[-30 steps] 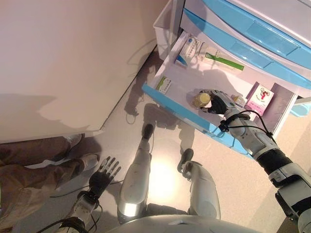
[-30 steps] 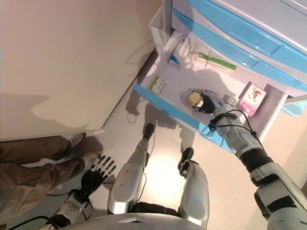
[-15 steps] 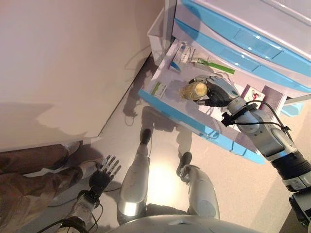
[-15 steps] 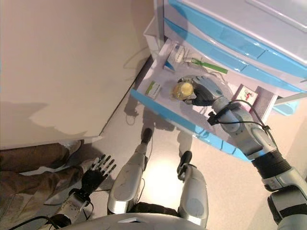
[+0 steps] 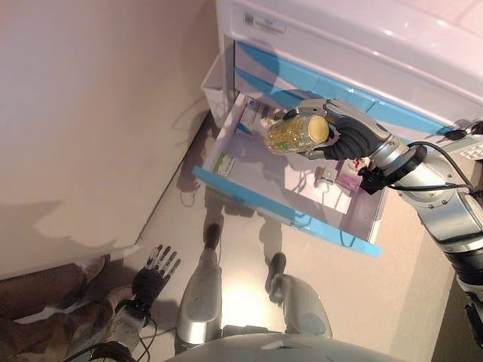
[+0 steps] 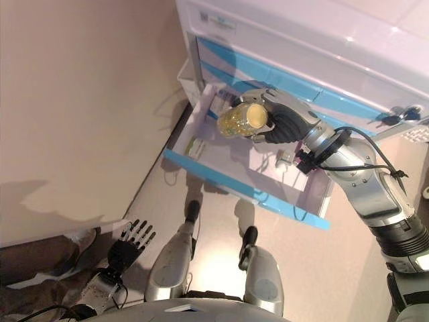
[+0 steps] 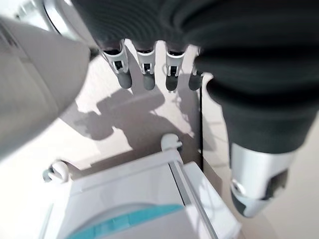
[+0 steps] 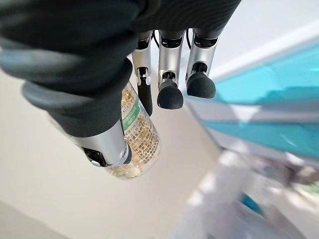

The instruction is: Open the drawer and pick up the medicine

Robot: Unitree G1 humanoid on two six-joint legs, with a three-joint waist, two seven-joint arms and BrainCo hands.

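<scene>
My right hand is shut on the medicine, a clear bottle of yellow capsules, and holds it on its side in the air above the open drawer. The right wrist view shows my thumb and curled fingers round the bottle. The drawer has a blue front and stands pulled out from the white cabinet. My left hand hangs low by the floor, fingers straight and empty; it also shows in the left wrist view.
A pink box, a small white item, a green-marked box and more packs lie in the drawer. Closed blue drawers sit above it. A person's legs are at the lower left, by a pale wall panel.
My right hand has lifted the bottle up out of the drawer and holds it higher. The camera has shifted, so the cabinet sits lower in view. The left hand stays down.
</scene>
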